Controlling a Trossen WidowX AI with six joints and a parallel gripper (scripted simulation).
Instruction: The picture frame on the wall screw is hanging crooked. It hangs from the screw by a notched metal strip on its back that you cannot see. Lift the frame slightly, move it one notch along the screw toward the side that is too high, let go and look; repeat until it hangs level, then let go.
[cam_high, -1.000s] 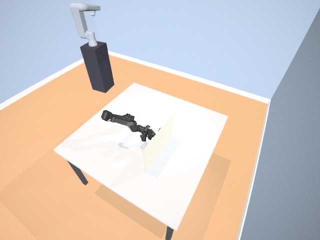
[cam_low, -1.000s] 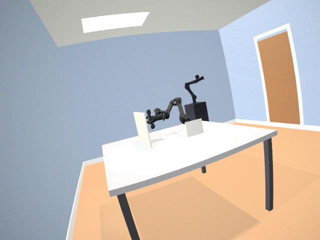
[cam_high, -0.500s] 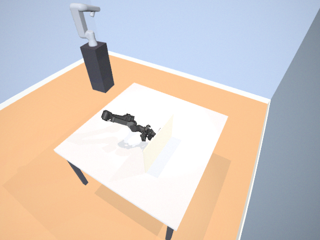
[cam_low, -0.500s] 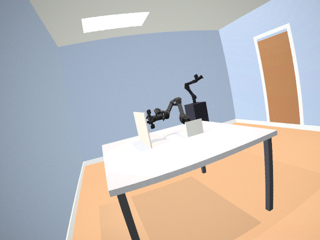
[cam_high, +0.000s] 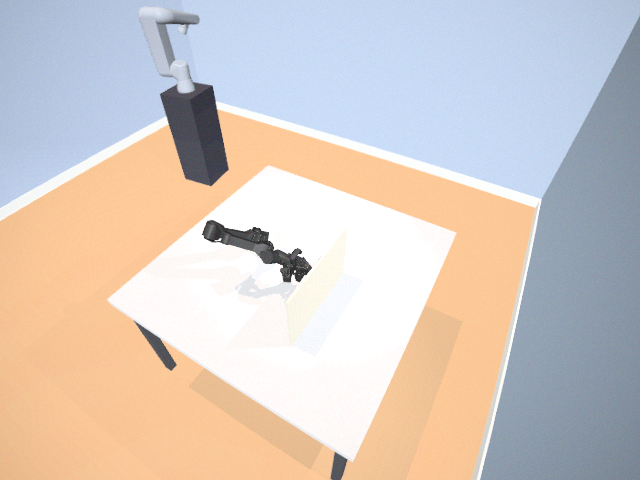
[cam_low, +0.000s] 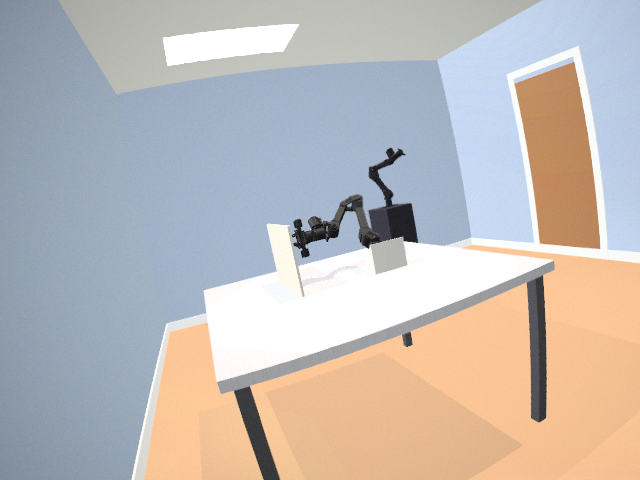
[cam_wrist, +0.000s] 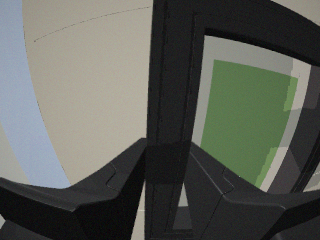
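Observation:
The picture frame (cam_wrist: 172, 75) is black with a pale mat and a green picture (cam_wrist: 245, 115). In the wrist view its left bar runs nearly upright, and its top bar slopes down to the right in this close, curved view. My gripper (cam_wrist: 165, 146) (cam_low: 295, 239) is shut on the left bar, with one finger on either side of it. The cream upright panel (cam_high: 319, 289) (cam_low: 284, 258) (cam_wrist: 90, 90) stands behind the frame. The screw and the notched strip are hidden. The top and exterior views do not show the frame's face, so its tilt is hard to judge.
The panel stands on the white table (cam_high: 392, 289) (cam_low: 351, 315). A small grey upright plate (cam_low: 390, 255) stands near the arm's base in the exterior view. A dark pedestal (cam_high: 193, 134) (cam_low: 392, 222) with another arm on it stands beyond the table.

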